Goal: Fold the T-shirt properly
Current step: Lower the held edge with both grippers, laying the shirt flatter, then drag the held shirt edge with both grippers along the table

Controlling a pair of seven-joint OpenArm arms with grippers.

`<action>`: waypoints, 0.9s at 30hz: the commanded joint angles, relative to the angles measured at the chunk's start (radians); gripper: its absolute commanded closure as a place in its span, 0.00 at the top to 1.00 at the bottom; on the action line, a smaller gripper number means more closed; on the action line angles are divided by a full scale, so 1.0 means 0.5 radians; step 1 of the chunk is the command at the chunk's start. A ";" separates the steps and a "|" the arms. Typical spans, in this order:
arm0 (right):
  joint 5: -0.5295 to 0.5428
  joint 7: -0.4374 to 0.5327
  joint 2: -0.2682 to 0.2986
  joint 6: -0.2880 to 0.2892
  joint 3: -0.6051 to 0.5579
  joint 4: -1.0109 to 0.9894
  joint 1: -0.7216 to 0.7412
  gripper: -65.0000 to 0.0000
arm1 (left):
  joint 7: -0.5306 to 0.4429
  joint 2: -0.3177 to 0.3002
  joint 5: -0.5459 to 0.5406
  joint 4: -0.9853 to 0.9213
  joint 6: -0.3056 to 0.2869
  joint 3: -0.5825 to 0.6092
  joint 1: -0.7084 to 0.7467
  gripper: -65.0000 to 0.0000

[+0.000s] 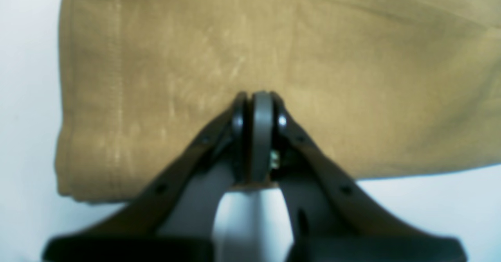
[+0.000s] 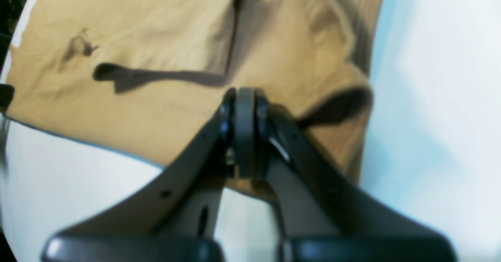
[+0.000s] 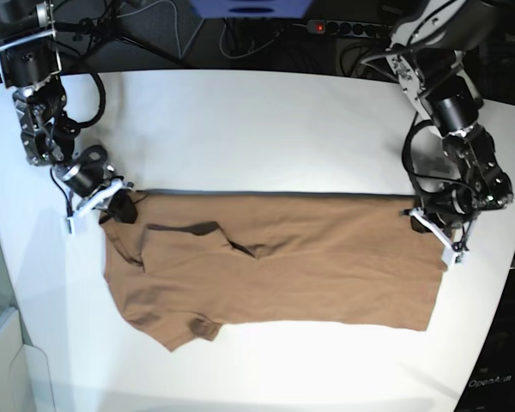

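Observation:
The tan T-shirt (image 3: 326,257) lies across the white table (image 3: 240,129), folded lengthwise, with its straight upper edge running left to right. The sleeves and neckline are bunched at the base view's left. A darker spot (image 3: 202,326) shows near the lower sleeve. My left gripper (image 3: 429,219) is at the shirt's upper right corner. In the left wrist view the gripper (image 1: 256,96) is shut, with tan cloth (image 1: 352,78) pinched between the fingers. My right gripper (image 3: 118,204) is at the upper left corner. In the right wrist view it (image 2: 244,92) is shut on the cloth (image 2: 156,109).
Cables and a power strip (image 3: 335,27) lie behind the table's far edge. The table's right edge runs close to my left arm (image 3: 451,107). My right arm (image 3: 39,112) stands at the far left corner. Bare white tabletop lies beyond the shirt.

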 commanded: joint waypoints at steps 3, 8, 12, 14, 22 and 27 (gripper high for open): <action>0.009 -0.003 0.031 0.011 0.023 0.022 -0.023 0.01 | 0.027 -0.034 0.013 0.023 0.003 -0.098 -0.002 0.03; 0.012 0.000 0.052 0.011 0.026 0.026 -0.140 0.01 | 0.134 -0.105 0.010 0.047 0.003 -0.156 0.139 0.03; 0.012 0.080 0.058 0.014 0.029 0.035 -0.272 0.01 | 0.140 -0.099 0.010 0.127 0.003 -0.153 0.283 0.03; 0.012 0.166 0.062 0.014 0.026 0.035 -0.349 0.01 | 0.140 -0.080 0.007 0.216 0.003 -0.153 0.372 0.03; 0.012 0.356 0.098 0.014 0.023 0.200 -0.622 0.01 | 0.143 0.088 0.010 0.566 0.003 -0.147 0.676 0.03; 0.012 0.421 0.187 -0.001 0.026 0.538 -0.748 0.01 | 0.143 0.113 0.010 0.627 0.003 -0.147 0.688 0.03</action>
